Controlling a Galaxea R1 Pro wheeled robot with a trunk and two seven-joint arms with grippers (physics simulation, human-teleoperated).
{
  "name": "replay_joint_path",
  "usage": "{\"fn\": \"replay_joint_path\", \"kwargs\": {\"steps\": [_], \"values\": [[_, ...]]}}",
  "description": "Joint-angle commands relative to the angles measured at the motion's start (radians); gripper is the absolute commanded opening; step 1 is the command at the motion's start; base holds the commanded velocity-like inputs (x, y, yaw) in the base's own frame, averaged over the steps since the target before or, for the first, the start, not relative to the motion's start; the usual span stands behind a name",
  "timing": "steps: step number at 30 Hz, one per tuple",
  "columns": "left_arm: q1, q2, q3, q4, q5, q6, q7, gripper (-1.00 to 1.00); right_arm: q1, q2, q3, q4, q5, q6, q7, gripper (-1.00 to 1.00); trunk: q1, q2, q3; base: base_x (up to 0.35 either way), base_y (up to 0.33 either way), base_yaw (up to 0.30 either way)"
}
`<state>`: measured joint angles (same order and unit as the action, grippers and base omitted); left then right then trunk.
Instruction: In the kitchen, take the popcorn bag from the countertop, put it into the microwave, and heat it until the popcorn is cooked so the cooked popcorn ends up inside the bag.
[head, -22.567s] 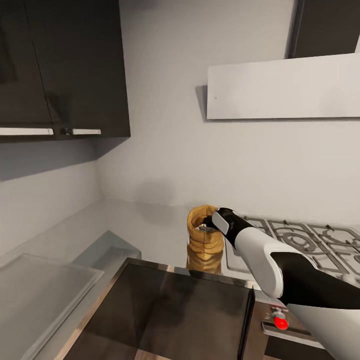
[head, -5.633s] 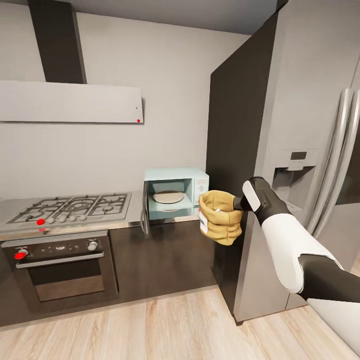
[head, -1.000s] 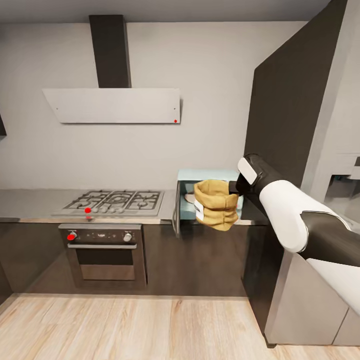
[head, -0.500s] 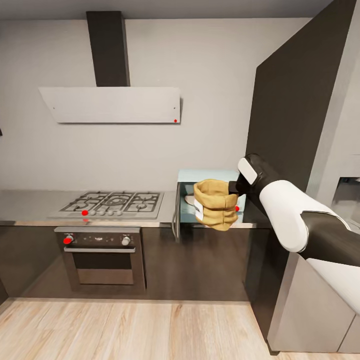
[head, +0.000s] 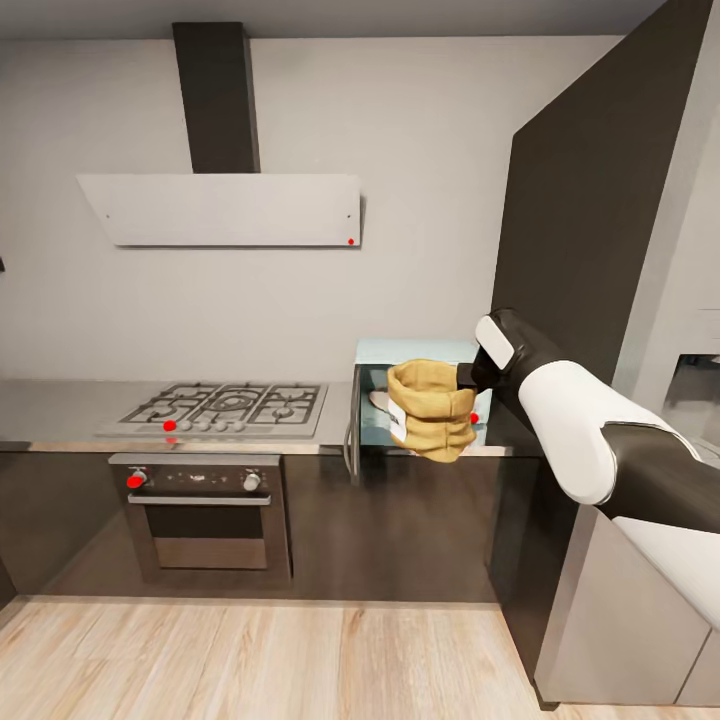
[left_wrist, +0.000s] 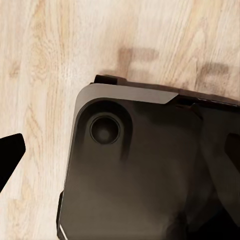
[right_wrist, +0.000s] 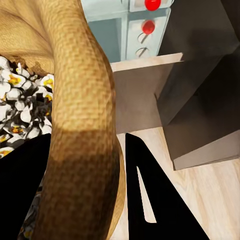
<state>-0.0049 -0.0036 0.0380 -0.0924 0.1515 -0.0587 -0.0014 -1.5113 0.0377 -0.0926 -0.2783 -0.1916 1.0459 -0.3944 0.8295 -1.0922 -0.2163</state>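
Well, starting far off to my gripper's left, the countertop (head: 60, 405) runs as a long flat reflective grey slab with a straight front edge, dark cabinet fronts under it and bare wood floor (head: 250, 660) in front, so I have open room there. Next along sits the steel gas hob (head: 228, 404) with its black grates, the black-fronted oven (head: 205, 510) below it and the flat white extractor hood (head: 225, 208) on the wall above. Closer to my tool, the microwave (head: 415, 352) is a pale blue box with its door (head: 352, 430) swung out edge-on toward me, the cavity open behind the sack. The popcorn bag (head: 432, 408) hangs in the air just in front of that opening, held above the counter edge; it is tan, coarse-woven and wrinkled, with a fat rolled rim and a small white label on its side. My right gripper (head: 466, 377) is clamped on the rim at the bag's right side; in the right wrist view one dark finger (right_wrist: 150, 195) lies outside the woven wall and the other is inside, where the popcorn (right_wrist: 20, 110) shows as small white lumps with yellow centres. Just right of the tool a tall dark panel (head: 570, 230) rises close by, leaving little room that side. My left wrist view looks down on the robot's dark base (left_wrist: 150, 170) over the floor; I cannot tell how the left gripper stands.
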Motion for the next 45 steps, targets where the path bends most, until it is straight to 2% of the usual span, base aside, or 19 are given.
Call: {"fn": "replay_joint_path", "kwargs": {"steps": [1,11,31,45], "values": [[-0.001,-0.001,0.003,0.0,0.005,-0.003,0.0,1.0,0.001,0.001,-0.008,0.008,-0.006,0.001,-0.011,-1.0,0.0,-0.001,-0.001,0.0,0.0,0.0],[-0.001,-0.001,0.003,0.0,0.005,-0.003,0.0,1.0,0.002,-0.002,-0.009,0.101,-0.007,0.001,-0.011,-1.0,0.0,-0.001,-0.001,0.0,0.0,0.0],[-0.001,-0.001,0.002,0.002,0.005,-0.003,0.0,1.0,0.002,-0.005,-0.009,0.092,-0.003,0.001,-0.012,-1.0,0.0,-0.001,-0.001,0.183,0.0,0.0],[-0.001,-0.001,0.003,0.001,0.005,-0.003,0.0,1.0,0.002,-0.001,-0.002,0.085,-0.002,0.001,-0.012,-1.0,0.0,-0.001,-0.001,0.068,0.0,0.0]]}}
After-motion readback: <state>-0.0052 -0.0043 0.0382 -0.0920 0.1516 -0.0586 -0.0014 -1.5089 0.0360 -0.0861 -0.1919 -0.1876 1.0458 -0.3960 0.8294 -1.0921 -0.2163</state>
